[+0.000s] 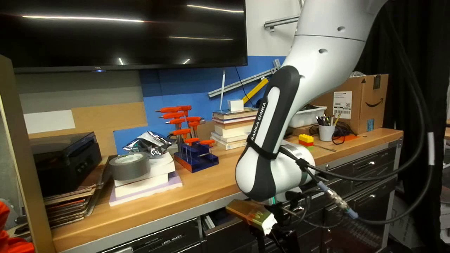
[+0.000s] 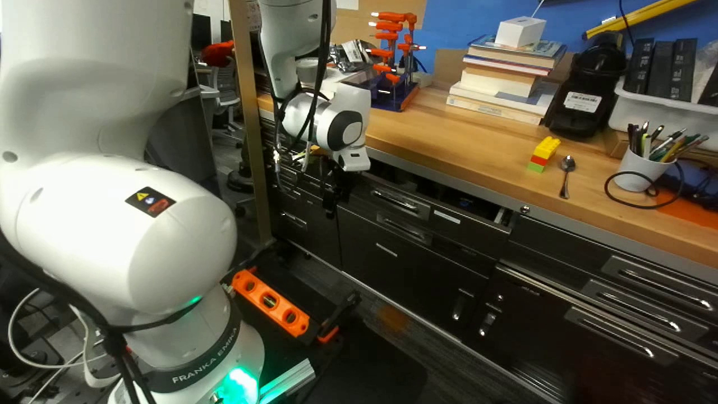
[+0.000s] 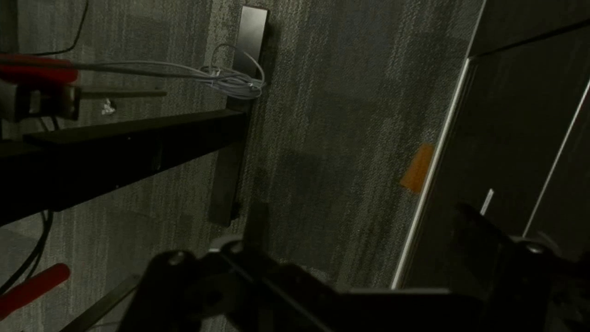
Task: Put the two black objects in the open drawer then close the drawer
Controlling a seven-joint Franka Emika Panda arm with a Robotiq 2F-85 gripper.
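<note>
In the wrist view we see the one gripper [image 3: 364, 216] with its two fingers [image 3: 256, 226] spread wide apart, carpet [image 3: 332, 161] and an edge of the cabinet [image 3: 498, 152] showing between them. The task's drawer [image 2: 471, 230] stands open: in an exterior view we find it just beside the gripper, jutting out beneath the wooden worktop [image 2: 415, 140] and running off toward the right of the picture. We cannot tell whether the two touch. Its inside is too dark for us to make out what lies there.

We count one such pulled-out drawer. On the worktop we count one spoon [image 2: 567, 163], one stack of toy bricks [image 2: 543, 154] in three colours, one white cup [image 2: 639, 168] with pens [image 2: 647, 145], and one pile of books [image 2: 493, 84] under one white box [image 2: 520, 32]. In an exterior view we also count one roll of grey tape [image 1: 130, 171], one screen [image 1: 123, 38] and one cardboard box [image 1: 365, 112]. Low down, the wrist view gives us two red pieces [image 3: 34, 290], one coil of cable [image 3: 235, 83] and one orange patch [image 3: 417, 168].
</note>
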